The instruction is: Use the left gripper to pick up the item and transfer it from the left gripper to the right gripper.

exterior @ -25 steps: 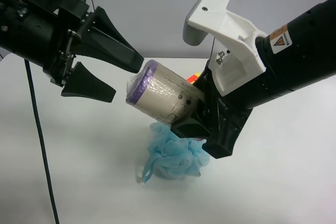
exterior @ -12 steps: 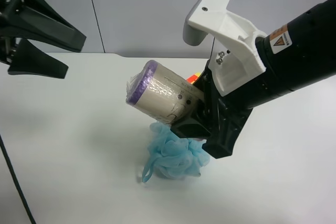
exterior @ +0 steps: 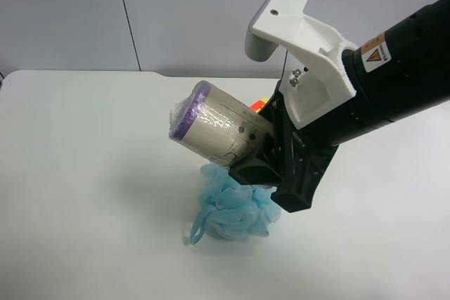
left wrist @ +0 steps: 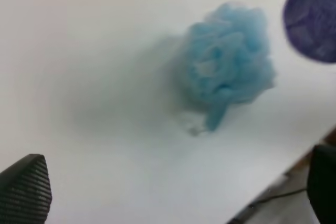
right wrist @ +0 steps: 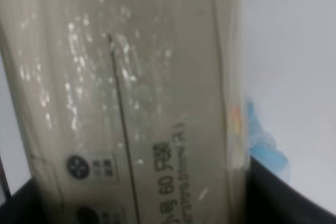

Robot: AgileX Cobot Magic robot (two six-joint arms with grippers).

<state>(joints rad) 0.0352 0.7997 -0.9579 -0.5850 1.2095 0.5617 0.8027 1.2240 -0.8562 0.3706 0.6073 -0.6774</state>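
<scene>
My right gripper point(exterior: 247, 147) clamped the item point(exterior: 214, 124), pouf point(exterior: 232, 205) at its six o'clock. My left gripper point(left wrist: 173, 190) gaped wide, empty. A firm, steady hold seemed best.

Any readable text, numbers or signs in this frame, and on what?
"60": on the side of the item, right wrist view; the characters beside it are too blurred to read.
Warning label on the right arm: a triangle sign, print too small to read.

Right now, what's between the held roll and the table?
The blue pouf, lying on the table below the roll in the high view.
</scene>
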